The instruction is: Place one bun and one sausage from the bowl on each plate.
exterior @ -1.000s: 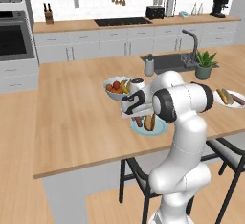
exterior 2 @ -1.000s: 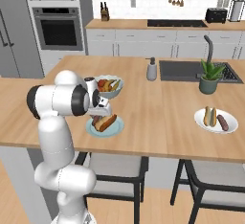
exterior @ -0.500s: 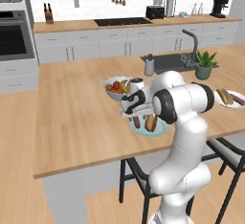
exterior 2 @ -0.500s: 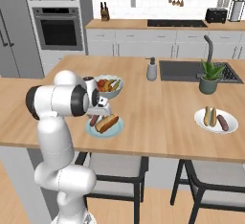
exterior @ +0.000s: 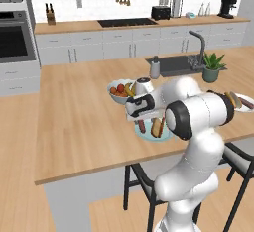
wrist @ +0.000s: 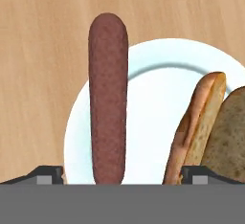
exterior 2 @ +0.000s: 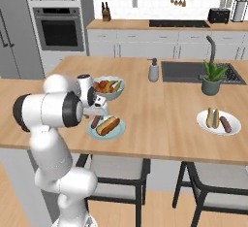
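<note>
One sausage (wrist: 108,98) lies straight toward twelve o'clock between the spread, empty gripper (wrist: 122,173) tips, on the pale blue plate (wrist: 158,103).

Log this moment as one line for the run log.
gripper: open, above pale blue plate | sausage: lying on that plate beside bun | white plate: bun and sausage on it

Sausage (wrist: 108,98) and bun (wrist: 203,122) side by side on plate (wrist: 158,98), fruit bowl (exterior 2: 110,87) behind.
</note>
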Controlling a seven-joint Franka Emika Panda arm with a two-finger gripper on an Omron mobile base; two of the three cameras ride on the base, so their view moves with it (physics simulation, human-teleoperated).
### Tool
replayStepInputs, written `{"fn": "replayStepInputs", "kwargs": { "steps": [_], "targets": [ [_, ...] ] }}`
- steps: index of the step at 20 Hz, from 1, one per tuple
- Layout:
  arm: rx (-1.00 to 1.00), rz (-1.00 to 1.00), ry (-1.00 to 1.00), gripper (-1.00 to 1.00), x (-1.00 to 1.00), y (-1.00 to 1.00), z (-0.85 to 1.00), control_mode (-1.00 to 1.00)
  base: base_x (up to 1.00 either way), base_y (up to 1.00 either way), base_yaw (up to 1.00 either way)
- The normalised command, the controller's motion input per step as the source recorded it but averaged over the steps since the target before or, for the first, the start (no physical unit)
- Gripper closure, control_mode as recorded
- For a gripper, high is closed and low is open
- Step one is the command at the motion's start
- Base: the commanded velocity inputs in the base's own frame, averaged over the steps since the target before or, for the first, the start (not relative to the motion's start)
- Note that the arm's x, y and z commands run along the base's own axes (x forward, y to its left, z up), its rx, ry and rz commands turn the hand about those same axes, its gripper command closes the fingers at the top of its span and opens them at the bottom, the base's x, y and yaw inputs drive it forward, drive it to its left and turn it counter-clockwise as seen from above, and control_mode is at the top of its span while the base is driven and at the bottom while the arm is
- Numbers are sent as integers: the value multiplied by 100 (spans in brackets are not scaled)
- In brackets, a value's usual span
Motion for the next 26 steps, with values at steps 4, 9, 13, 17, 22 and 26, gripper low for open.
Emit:
{"fn": "replayStepInputs", "kwargs": {
  "steps": [4, 9, 13, 17, 22, 26],
  "targets": [
    [0, -3, 0, -100, -58, 27, 90, -100, 0, 0, 0],
    [0, -4, 0, -100, -89, 10, 89, -100, 0, 0, 0],
    [1, -1, 0, -100, -100, 0, 71, -100, 0, 0, 0],
    [7, 0, 0, -100, -100, -23, 71, -100, 0, 0, 0],
    [5, 1, 0, -100, -95, -49, 76, -100, 0, 0, 0],
    [0, 18, 0, -100, -85, -24, 54, -100, 0, 0, 0]
  ]
}}
